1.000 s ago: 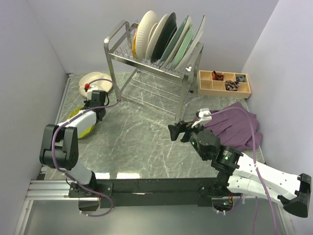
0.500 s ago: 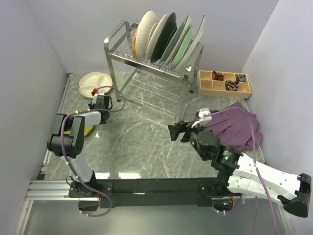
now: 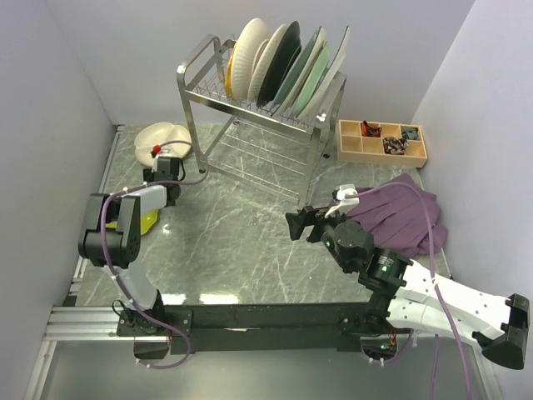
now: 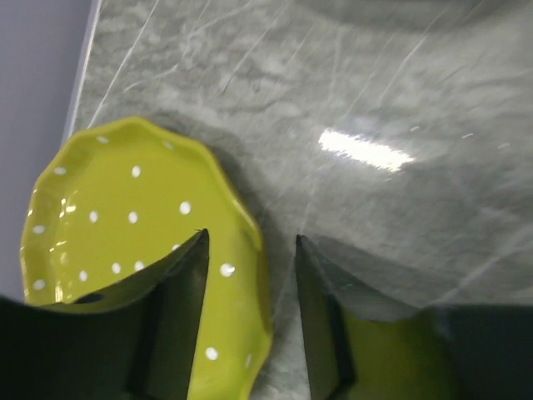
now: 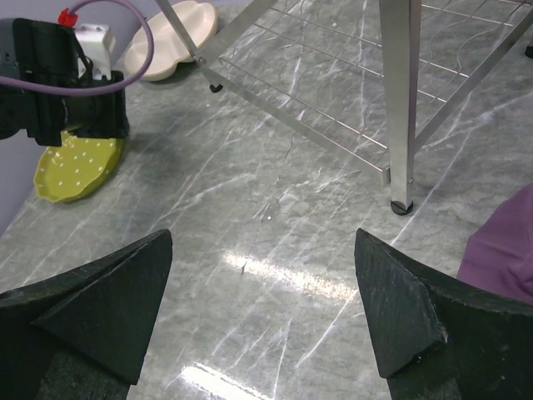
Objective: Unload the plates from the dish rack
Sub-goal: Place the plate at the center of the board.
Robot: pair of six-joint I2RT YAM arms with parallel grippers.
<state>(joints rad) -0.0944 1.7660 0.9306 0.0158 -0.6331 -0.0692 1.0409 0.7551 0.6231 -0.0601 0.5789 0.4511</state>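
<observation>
Left pincer point(image 4: 250, 238): part open with a narrow gap, straddling the rim of the yellow dotted plate point(image 4: 125, 212); not clamped; finger bases cut off by the frame.
Yellow dotted plate: flat on the bench point(image 3: 241, 237) at the left edge, mostly hidden under the left arm from above.
Right pincer point(image 5: 262, 242): wide, empty, over the bench.
Cream divided plate point(image 3: 162, 136): on the bench, just behind the left pincer.
Dish rack point(image 3: 196, 92): back centre; upright plates point(image 3: 279, 67) overlap on the top tier, count unclear.
Purple cloth point(image 3: 400, 212): right side, partly under the right arm.
Wooden tray point(image 3: 381, 142): contents too small to make out.

The scalloped plate point(image 4: 125, 225) is yellow-green with white dots; the divided plate point(image 3: 162, 137) cream; the table point(image 3: 250, 242) grey-green marble, white-veined; the cloth point(image 3: 404, 212) purple; the dish rack point(image 3: 250, 108) silver
</observation>
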